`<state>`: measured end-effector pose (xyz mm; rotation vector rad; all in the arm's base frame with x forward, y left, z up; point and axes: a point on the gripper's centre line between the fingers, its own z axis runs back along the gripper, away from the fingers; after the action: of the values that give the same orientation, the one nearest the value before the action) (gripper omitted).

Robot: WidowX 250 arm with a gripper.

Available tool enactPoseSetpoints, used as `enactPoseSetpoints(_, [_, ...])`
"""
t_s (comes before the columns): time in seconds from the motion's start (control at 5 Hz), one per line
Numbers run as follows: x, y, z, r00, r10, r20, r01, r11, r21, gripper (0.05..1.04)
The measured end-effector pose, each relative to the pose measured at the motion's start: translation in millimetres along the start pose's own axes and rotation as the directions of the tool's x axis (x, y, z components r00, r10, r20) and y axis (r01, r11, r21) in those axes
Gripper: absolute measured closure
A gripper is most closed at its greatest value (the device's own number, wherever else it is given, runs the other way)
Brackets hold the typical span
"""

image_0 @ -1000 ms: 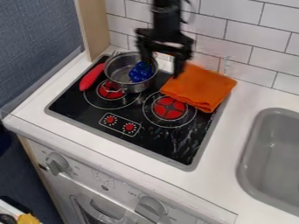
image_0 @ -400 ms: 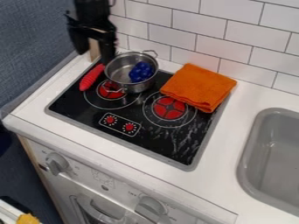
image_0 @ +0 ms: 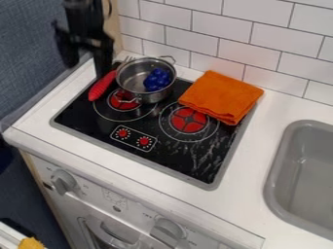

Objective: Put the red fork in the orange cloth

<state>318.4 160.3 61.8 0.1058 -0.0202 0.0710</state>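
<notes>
Camera view: the job seems to be at the approach, with the fork (image_0: 101, 87) yet to be picked up. It lies at the left side of the stove (image_0: 172, 158), just beside the pot (image_0: 151, 98), its red handle (image_0: 106, 80) slanting away from the front and its metal tines (image_0: 127, 60) pointing to the wall. The gripper (image_0: 85, 61) hangs at the upper left, its 2 fingers (image_0: 102, 59) spread wide with nothing between them; the right-hand finger in the view is near the handle's far end, though I can't tell whether they touch. I'd say the next move calls for centring the 2 fingers over the handle, lowering them so that they straddle it, and closing without knocking the pot. After that, the fork would need lifting clear of the pot and carrying across to the cloth (image_0: 221, 96), which lies folded over the stove's back right corner and partly on the counter (image_0: 263, 109). As for containers, the pot sits on the stove's left side, partly over the left burner (image_0: 123, 100), and holds a bunch of round blue pieces (image_0: 157, 80). At the right is the grey sink (image_0: 277, 163).
</notes>
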Motion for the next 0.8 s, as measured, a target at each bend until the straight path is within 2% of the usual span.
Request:
enactPoseSetpoints(0.2, [0, 3, -22, 0.996, 0.043, -0.079, -0.041, 0.999, 0.027, 0.085])
enactPoseSetpoints(0.4, [3, 4, -34, 0.993, 0.05, -0.106, -0.047, 0.998, 0.036, 0.085])
enactPoseSetpoints(0.6, [5, 0, -48, 0.992, 0.037, -0.12, -0.033, 0.999, 0.033, 0.085])
enactPoseSetpoints(0.8, [13, 0, -50, 0.995, 0.044, -0.089, -0.041, 0.999, 0.028, 0.087])
